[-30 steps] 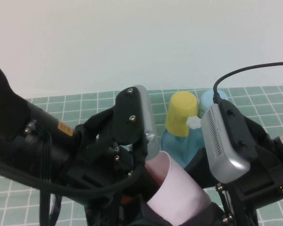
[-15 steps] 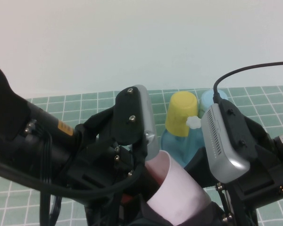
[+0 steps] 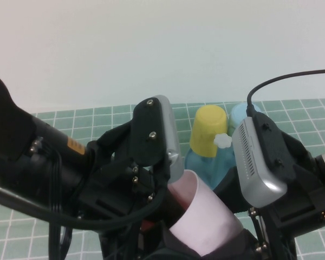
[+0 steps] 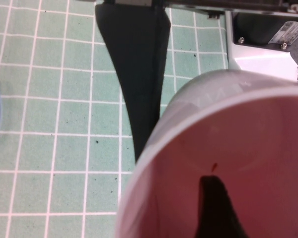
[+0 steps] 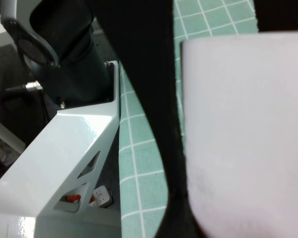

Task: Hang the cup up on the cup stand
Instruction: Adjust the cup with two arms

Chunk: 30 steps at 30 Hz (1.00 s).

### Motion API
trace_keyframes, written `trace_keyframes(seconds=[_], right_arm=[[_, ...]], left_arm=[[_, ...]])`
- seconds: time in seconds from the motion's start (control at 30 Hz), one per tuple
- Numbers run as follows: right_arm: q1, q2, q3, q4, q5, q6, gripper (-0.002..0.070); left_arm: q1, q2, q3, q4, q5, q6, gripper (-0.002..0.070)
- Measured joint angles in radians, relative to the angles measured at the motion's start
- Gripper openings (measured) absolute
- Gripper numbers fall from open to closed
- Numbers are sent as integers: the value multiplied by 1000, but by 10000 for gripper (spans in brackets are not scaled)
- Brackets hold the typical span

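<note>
My right pincer (image 5: 223, 124) grasps the pale pink plastic tumbler (image 3: 206, 219), my left pincer still open around its wall, the blue pegged cup stand (image 3: 208, 162) just beyond.

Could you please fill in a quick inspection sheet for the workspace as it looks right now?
Surface: green grid mat, bare at the far left.
Job's things: pink cup held low between both arms, its mouth facing the left wrist camera; cup stand behind it, one white knob showing.
Clutter: yellow cup and light blue cup upside down on the stand.
Grippers: left gripper has one finger inside the pink cup and one outside; right gripper grips the cup's outside.
Cables: black cable arcs over the right arm.
Surroundings: plain pale wall.
</note>
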Motion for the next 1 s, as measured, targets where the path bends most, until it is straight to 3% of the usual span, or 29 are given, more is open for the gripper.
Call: trace_keyframes(seconds=[0.47, 0.73, 1.0], right_arm=[[0, 9, 0, -17, -2, 29, 548], [0, 40, -2, -6, 4, 46, 548], [0, 42, -2, -6, -1, 48, 548]], left_arm=[[0, 4, 0, -13, -8, 32, 344], [0, 5, 0, -44, 0, 84, 167], [0, 5, 0, -48, 18, 125, 36]])
